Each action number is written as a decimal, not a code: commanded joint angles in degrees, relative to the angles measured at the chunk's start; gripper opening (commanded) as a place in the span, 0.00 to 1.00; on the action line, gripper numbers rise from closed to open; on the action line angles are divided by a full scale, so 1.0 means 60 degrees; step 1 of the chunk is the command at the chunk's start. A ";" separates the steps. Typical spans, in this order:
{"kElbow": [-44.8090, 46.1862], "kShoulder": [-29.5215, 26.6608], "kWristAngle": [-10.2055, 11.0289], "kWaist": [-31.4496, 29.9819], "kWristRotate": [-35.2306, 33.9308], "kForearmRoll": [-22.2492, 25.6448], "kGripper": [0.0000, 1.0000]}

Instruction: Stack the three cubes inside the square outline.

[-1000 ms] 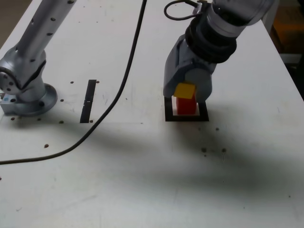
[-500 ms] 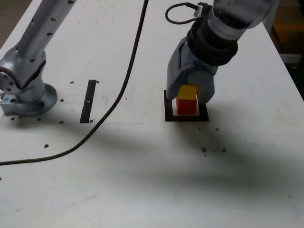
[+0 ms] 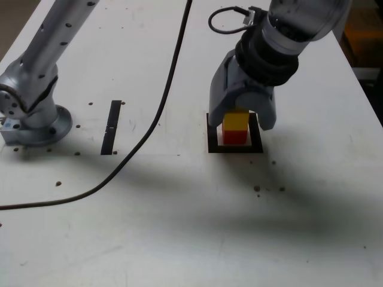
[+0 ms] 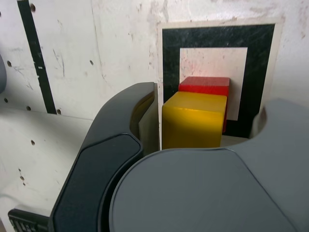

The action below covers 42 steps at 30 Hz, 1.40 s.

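Observation:
A yellow cube [image 3: 235, 120] [image 4: 194, 121] sits on top of a red cube [image 3: 234, 137] [image 4: 204, 85] inside the black square outline [image 3: 234, 149] [image 4: 217, 35] on the white table. My gripper [image 3: 242, 123] [image 4: 212, 111] hangs over the stack with one finger on each side of the yellow cube. Its jaws are spread, and a small gap shows between each finger and the cube, so it is open and holds nothing. The upper faces of the stack are partly hidden by the fingers.
A thin black strip [image 3: 111, 127] [image 4: 36, 58] lies on the table toward the exterior view's left. A black cable [image 3: 149, 119] curves across the table between strip and outline. The arm's base [image 3: 33, 113] stands at the far left. The table's right edge [image 3: 365, 89] is near.
The gripper lowered the yellow cube onto the red cube, then its jaws spread apart and let it go. The yellow cube now rests on the red one.

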 commanded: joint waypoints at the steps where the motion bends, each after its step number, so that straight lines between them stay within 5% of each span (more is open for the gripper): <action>1: -0.0098 -0.0220 0.0214 0.0028 -0.0006 0.0241 0.98; 5: 0.0014 -0.0735 0.0487 0.0059 0.0015 0.0607 0.99; 14: 0.1373 -0.2392 0.0461 0.1067 0.0920 0.0697 0.99; 21: 0.1318 -0.1804 0.0711 0.2303 0.1672 0.0589 0.99; 33: 0.1147 -0.0461 -0.0097 0.2775 0.1572 0.0395 0.99; 42: 0.2098 -0.0467 -0.0432 0.3282 0.1971 -0.1477 0.93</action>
